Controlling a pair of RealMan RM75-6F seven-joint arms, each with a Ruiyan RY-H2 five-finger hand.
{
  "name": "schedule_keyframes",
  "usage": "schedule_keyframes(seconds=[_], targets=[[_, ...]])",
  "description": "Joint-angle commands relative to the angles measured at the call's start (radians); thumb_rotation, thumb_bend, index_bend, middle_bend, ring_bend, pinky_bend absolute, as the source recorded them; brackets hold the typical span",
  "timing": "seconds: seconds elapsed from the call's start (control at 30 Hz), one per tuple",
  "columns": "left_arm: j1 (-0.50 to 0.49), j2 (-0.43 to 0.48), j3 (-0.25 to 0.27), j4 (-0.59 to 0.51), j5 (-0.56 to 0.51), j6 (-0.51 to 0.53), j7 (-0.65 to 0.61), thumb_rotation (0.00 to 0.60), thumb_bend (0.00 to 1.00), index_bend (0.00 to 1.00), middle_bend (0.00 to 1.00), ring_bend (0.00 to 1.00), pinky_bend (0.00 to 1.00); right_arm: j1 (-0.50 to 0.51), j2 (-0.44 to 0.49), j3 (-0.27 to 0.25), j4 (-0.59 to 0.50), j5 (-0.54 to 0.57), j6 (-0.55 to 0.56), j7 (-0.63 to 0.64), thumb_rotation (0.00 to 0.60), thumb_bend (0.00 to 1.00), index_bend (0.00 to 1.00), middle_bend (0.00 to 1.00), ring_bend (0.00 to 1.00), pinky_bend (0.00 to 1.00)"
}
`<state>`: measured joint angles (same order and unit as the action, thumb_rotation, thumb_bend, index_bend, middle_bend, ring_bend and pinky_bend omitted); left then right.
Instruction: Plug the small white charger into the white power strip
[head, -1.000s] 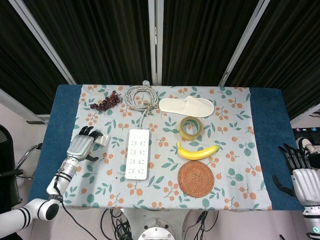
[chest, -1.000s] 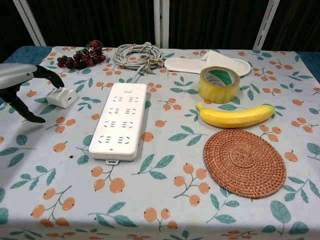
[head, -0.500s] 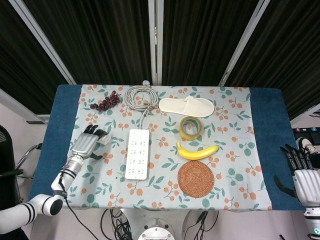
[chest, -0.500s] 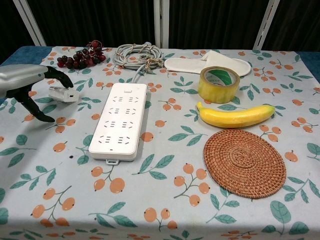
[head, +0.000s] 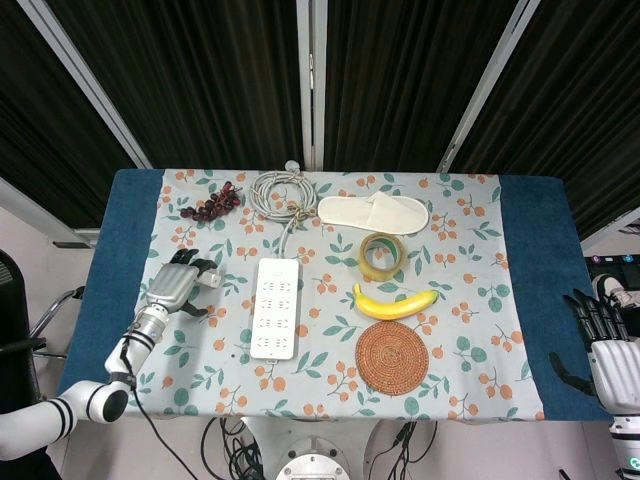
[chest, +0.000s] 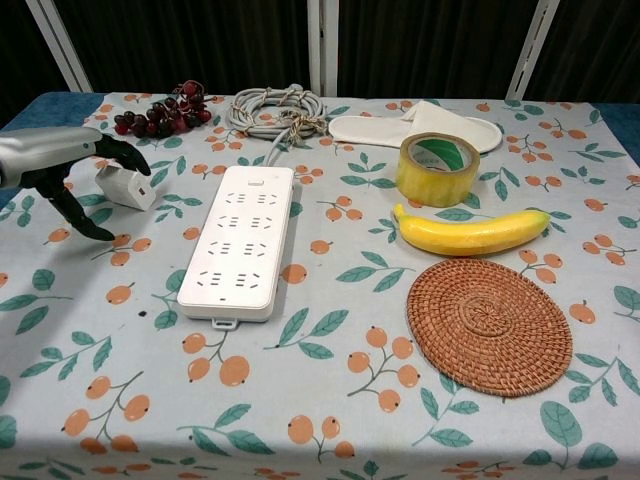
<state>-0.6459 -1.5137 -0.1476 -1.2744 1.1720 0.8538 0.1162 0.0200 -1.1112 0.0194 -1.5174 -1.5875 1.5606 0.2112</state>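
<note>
Charger (chest: 126, 186): small white block, far-left part of table, just left of power strip; tilted, looks tipped up off cloth under left hand.
Left hand (chest: 62, 165): silver back, black fingers; fingers curled over charger from left, one fingertip on top edge, thumb down beside it. Not pinched between finger and thumb; hand still open.
Right hand (head: 608, 355): far right, off tablecloth edge, fingers apart, holding nothing.
Power strip (chest: 241, 239): long white flat rectangle, smooth plastic, rows of sockets facing up, all bare; cord running from far end into coiled cable (chest: 275, 108).
Progress: early. Charger not yet grasped, not plugged. Left to do, by judgement: grasp, lift clear, carry right over strip, turn prongs down, line up with socket, press in.
Prongs: not visible, facing unknown.
Tablecloth (chest: 330, 400): pale fabric, orange fruit and green leaf print, over blue table (head: 531, 220).
Grapes (chest: 162, 108): dark cluster, far left, bumpy.
Slipper (chest: 420, 124): cream, soft, flat, far side right of cable.
Tape roll (chest: 438, 168): yellow ring, glossy, lying flat, right of strip.
Banana (chest: 470, 232): yellow, curved, smooth, near side of tape.
Coaster (chest: 490, 325): round, brown, woven, ribbed spiral, near right.
Risk: light smooth block could slip or twist in a fingertip pinch.
</note>
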Motion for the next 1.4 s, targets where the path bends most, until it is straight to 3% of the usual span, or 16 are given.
schedule_keyframes(seconds=[0.03, 0.47, 0.67, 1.03, 1.27, 1.4], targets=[[0.002, -0.01, -0.012, 0.015, 0.02, 0.034, -0.02, 0.6, 0.06, 0.25, 0.25, 0.06, 0.0, 0.001, 0.0, 0.0, 0.0, -0.002, -0.001, -0.001, 0.6, 0.27, 0.0, 0.0, 0.0, 0.0], [-0.045, -0.072, -0.012, 0.099, 0.054, 0.042, 0.026, 0.6, 0.14, 0.39, 0.35, 0.15, 0.03, -0.004, 0.0, -0.001, 0.002, -0.001, 0.004, 0.002, 0.6, 0.27, 0.0, 0.0, 0.0, 0.0], [-0.055, -0.072, -0.001, 0.106, 0.045, 0.045, 0.116, 0.6, 0.22, 0.42, 0.37, 0.16, 0.04, -0.006, -0.001, 0.0, 0.006, 0.001, 0.003, 0.006, 0.6, 0.27, 0.0, 0.0, 0.0, 0.0], [-0.065, -0.078, 0.0, 0.105, 0.024, 0.05, 0.179, 0.6, 0.27, 0.46, 0.42, 0.2, 0.06, -0.007, -0.002, 0.001, 0.012, 0.007, 0.0, 0.014, 0.6, 0.27, 0.0, 0.0, 0.0, 0.0], [-0.041, -0.082, -0.017, 0.105, 0.075, 0.095, -0.013, 0.6, 0.33, 0.52, 0.52, 0.3, 0.11, -0.007, -0.004, 0.002, 0.018, 0.01, -0.003, 0.02, 0.6, 0.27, 0.0, 0.0, 0.0, 0.0], [-0.011, -0.081, -0.03, 0.096, 0.113, 0.136, -0.216, 0.6, 0.35, 0.53, 0.53, 0.3, 0.12, -0.007, -0.005, 0.003, 0.02, 0.01, -0.002, 0.022, 0.6, 0.27, 0.0, 0.0, 0.0, 0.0]])
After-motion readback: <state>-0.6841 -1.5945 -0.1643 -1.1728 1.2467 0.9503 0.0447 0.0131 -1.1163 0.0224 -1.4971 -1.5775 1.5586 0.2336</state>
